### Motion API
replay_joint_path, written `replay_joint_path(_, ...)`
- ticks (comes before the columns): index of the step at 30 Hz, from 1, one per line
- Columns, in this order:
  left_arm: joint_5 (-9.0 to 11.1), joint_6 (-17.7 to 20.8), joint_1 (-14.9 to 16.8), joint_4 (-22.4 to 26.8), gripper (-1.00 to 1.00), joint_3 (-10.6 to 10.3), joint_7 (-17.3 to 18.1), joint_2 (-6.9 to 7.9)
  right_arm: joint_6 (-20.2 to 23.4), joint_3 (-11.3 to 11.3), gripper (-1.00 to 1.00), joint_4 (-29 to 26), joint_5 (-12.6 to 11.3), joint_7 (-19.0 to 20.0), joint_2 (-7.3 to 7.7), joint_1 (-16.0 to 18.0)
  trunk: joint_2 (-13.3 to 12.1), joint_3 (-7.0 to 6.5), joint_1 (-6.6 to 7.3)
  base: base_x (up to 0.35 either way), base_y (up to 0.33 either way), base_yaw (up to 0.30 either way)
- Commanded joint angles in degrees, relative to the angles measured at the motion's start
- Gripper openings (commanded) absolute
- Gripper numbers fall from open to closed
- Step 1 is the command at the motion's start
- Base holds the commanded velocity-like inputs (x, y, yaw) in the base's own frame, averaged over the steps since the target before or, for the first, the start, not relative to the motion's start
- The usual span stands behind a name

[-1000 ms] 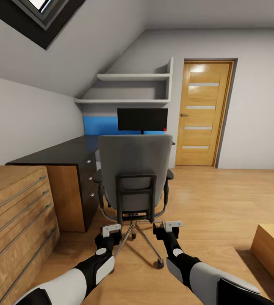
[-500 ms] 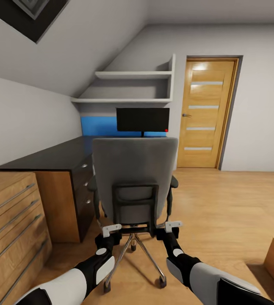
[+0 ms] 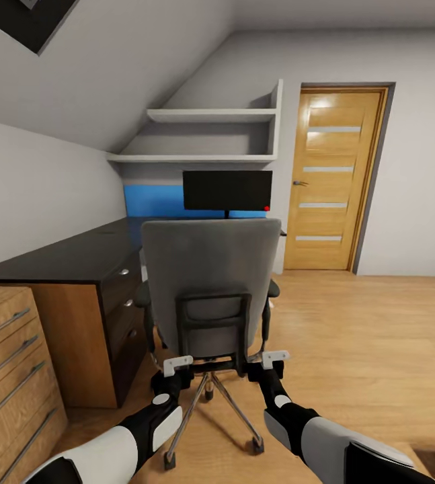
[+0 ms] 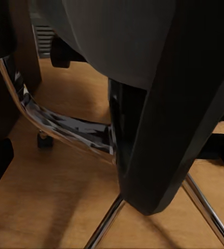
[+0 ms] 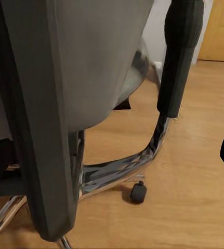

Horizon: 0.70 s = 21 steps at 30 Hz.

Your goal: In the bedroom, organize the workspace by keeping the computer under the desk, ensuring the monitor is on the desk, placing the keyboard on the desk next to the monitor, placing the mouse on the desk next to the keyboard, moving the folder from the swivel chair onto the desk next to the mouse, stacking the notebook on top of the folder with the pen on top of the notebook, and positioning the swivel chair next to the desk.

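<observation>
Grey swivel chair (image 3: 210, 282) is sitting with its back to the robot, just beside the black desk (image 3: 69, 252), with the monitor (image 3: 227, 190) standing at the desk's far end. Left gripper (image 3: 175, 366) and right gripper (image 3: 273, 357) are hanging right behind the backrest; can't tell if they're open or closed.

My chair (image 3: 210, 289) is in the middle of the frame, grey back toward me, chrome legs low down. The black desk (image 3: 76, 252) runs along the left. The monitor (image 3: 227, 190) stands upright behind the chair, top center, red dot at its lower right corner.
</observation>
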State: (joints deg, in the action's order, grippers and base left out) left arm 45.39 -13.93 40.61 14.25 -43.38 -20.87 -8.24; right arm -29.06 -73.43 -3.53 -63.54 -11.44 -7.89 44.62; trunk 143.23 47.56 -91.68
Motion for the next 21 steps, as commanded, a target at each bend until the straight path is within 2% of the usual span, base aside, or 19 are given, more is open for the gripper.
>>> replay_joint_path(1, 0.4, -0.3, 0.0, 0.0, 1.00, -0.2, -0.4, 0.01, -0.1, 0.0, 1.00, 0.0, -0.5, -0.5, 0.00, 0.0, 0.0, 0.06, -0.02, 0.328, 0.000, 0.000)
replay_joint_path(12, 0.4, -0.3, 0.1, 0.0, 1.00, -0.2, -0.4, 0.03, -0.1, 0.0, 1.00, 0.0, -0.4, -0.4, 0.01, 0.0, 0.0, 0.06, -0.02, 0.328, 0.001, 0.000)
replay_joint_path(17, 0.4, -0.3, 0.0, 0.0, 1.00, -0.2, -0.4, 0.06, -0.1, -0.1, 1.00, -0.1, -0.1, -0.1, -0.01, -0.1, 0.0, 0.06, -0.02, 0.286, 0.119, 0.000)
replay_joint_path(18, 0.4, -0.3, 0.0, 0.0, 1.00, -0.2, -0.4, 0.07, 0.0, -0.1, 1.00, -0.1, 0.4, 0.4, -0.02, -0.1, 0.0, 0.06, -0.02, 0.232, 0.219, 0.000)
replay_joint_path(19, 0.4, -0.3, 0.1, 0.0, 1.00, -0.2, -0.4, 0.07, 0.2, -0.1, 1.00, -0.1, 6.2, 2.5, -0.02, -0.3, 0.0, 0.06, -0.02, 0.061, 0.309, 0.000)
replay_joint_path(21, 0.3, -0.3, 0.1, 0.0, 1.00, -0.2, -0.4, 0.07, 0.3, -0.1, 1.00, -0.1, 8.7, 2.8, -0.02, -0.5, 0.0, 0.06, -0.02, 0.032, 0.321, 0.000)
